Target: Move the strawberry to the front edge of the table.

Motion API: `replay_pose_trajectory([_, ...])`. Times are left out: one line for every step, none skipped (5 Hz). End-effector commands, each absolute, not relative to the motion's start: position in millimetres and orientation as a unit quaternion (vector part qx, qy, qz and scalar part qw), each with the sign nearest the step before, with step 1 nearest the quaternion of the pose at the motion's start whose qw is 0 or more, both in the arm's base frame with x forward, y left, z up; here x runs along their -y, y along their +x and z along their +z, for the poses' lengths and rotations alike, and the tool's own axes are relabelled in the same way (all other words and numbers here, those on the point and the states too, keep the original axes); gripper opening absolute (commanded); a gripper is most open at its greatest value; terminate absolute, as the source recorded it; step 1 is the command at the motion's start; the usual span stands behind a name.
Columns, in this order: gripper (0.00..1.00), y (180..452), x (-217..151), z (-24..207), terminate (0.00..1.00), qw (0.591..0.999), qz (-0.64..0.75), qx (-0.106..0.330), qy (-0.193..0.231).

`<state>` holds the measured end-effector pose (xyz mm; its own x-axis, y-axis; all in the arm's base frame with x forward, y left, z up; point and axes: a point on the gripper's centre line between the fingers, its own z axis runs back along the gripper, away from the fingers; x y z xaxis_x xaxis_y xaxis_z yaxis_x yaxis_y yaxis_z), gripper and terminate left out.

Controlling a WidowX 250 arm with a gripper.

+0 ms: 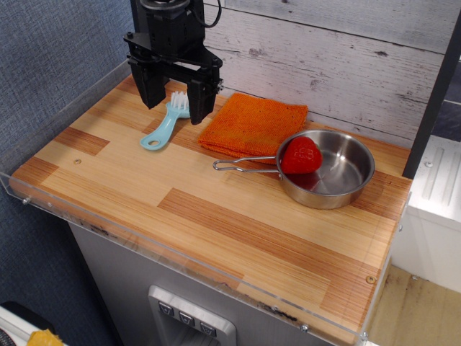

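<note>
The red toy strawberry sits inside the steel pan, against its left rim, at the right side of the wood plank table. My black gripper hangs at the back left of the table, far left of the strawberry. Its two fingers point down with a gap between them, open and empty, just over the bristle end of a light blue brush.
An orange cloth lies at the back middle, between the gripper and the pan. The pan's wire handle points left. A clear acrylic rim runs along the table's front edge. A grey plank wall stands behind.
</note>
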<state>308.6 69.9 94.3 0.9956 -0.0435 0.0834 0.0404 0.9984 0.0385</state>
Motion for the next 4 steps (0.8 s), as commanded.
replay_pose_trajectory([1.00,309,-70,94,0.00,0.999,-0.021,0.042,0.018])
replay_pose_trajectory([1.00,322,-41,90,0.00,0.997,-0.037,0.059,-0.016])
replay_pose_trajectory([1.00,335,-6,84,0.00,0.994,-0.082,0.067,-0.026])
replay_pose_trajectory([1.00,342,21,83,0.00,0.989,-0.123,0.072,-0.033])
